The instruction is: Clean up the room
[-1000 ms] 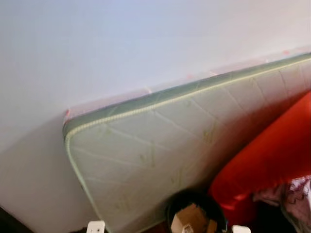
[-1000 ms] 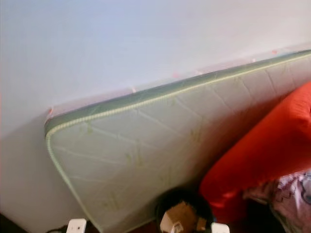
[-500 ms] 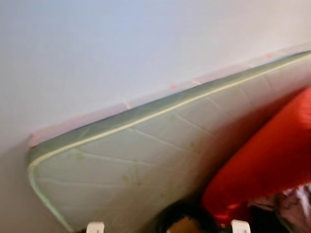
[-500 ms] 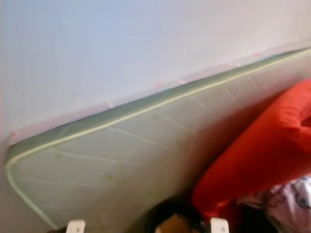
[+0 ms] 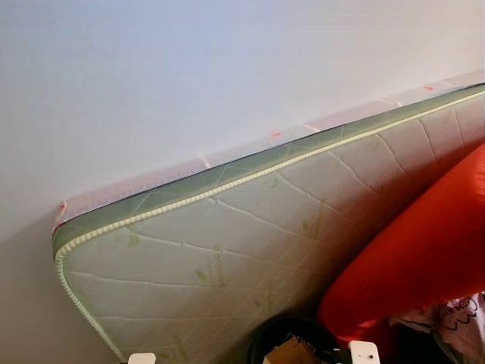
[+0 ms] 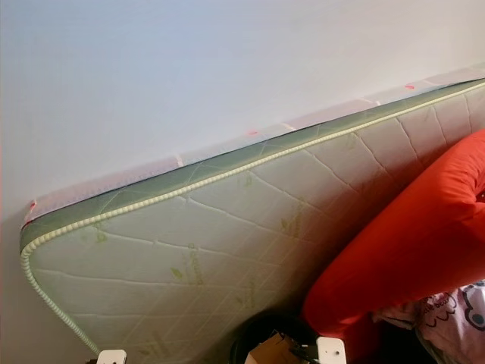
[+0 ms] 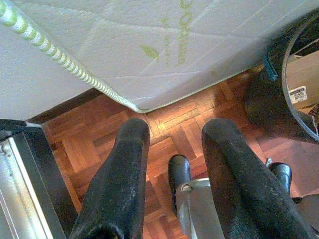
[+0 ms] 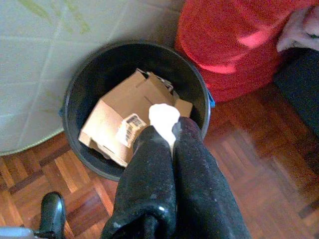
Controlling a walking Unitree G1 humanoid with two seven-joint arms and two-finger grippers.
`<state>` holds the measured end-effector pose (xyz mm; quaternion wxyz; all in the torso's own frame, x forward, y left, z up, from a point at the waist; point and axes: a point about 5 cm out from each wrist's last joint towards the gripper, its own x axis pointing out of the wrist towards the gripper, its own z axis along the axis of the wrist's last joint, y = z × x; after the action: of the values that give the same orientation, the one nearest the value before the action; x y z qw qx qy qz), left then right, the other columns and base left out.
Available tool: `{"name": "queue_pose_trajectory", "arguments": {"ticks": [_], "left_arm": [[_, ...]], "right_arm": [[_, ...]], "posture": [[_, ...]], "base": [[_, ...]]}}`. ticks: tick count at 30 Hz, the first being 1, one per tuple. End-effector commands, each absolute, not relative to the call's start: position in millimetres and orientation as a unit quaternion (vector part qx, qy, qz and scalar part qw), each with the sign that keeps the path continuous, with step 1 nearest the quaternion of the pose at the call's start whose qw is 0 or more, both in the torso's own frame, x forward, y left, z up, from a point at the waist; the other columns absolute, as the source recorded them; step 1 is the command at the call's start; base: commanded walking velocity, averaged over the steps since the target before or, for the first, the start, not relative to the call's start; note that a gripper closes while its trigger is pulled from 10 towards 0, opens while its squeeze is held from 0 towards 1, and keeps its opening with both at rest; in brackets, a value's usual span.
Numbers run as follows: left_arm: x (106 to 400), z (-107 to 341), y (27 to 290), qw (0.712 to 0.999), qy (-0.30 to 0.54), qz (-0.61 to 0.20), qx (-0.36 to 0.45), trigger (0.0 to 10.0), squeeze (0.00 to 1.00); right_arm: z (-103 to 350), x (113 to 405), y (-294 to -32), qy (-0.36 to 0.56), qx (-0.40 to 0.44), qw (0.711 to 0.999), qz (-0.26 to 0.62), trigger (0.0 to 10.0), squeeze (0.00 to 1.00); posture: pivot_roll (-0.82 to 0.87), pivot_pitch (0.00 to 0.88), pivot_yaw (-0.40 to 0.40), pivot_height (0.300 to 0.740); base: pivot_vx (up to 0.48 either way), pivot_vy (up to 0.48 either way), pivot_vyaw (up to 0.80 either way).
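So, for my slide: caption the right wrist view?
Right gripper holds white scrap above black bin containing a cardboard box.

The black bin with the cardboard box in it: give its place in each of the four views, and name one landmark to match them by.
Left eye view: black bin at the bottom edge, right of centre, below the mattress.
Right eye view: bottom edge near centre, left of the red cushion.
Left wrist view: its dark wall at one edge, beside the mattress.
Right wrist view: centre, under the right gripper, which pinches something white.
Shared landmark: the mattress.
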<state>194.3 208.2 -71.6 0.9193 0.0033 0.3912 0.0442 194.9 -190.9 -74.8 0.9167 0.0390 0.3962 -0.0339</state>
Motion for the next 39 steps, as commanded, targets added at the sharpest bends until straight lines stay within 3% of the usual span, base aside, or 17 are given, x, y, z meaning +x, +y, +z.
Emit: {"name": "queue_pose_trajectory", "arguments": {"ticks": [1, 8, 19, 39], "left_arm": [[192, -73, 209, 0.916, 0.398, 0.044, 0.003, 10.0, 0.00], [190, -74, 208, 0.915, 0.402, 0.040, 0.005, 10.0, 0.00], [188, -75, 209, 0.913, 0.405, 0.036, 0.009, 10.0, 0.00], [188, -76, 206, 0.912, 0.409, 0.032, 0.014, 10.0, 0.00]], "right_arm": [[-75, 194, -192, 0.394, 0.043, 0.917, -0.036, 10.0, 0.00], [-75, 194, -191, 0.395, 0.032, 0.918, -0.024, 10.0, 0.00], [-71, 208, -164, 0.387, 0.011, 0.922, 0.016, 10.0, 0.00], [-72, 205, -168, 0.390, 0.000, 0.921, 0.019, 10.0, 0.00]], "posture": [[0.07, 0.028, 0.017, 0.740], [0.07, 0.030, 0.018, 0.740], [0.06, 0.029, 0.024, 0.740], [0.07, 0.000, 0.021, 0.740]], "base": [[0.000, 0.000, 0.00], [0.000, 0.000, 0.00], [0.000, 0.000, 0.00], [0.239, 0.000, 0.00]]}}
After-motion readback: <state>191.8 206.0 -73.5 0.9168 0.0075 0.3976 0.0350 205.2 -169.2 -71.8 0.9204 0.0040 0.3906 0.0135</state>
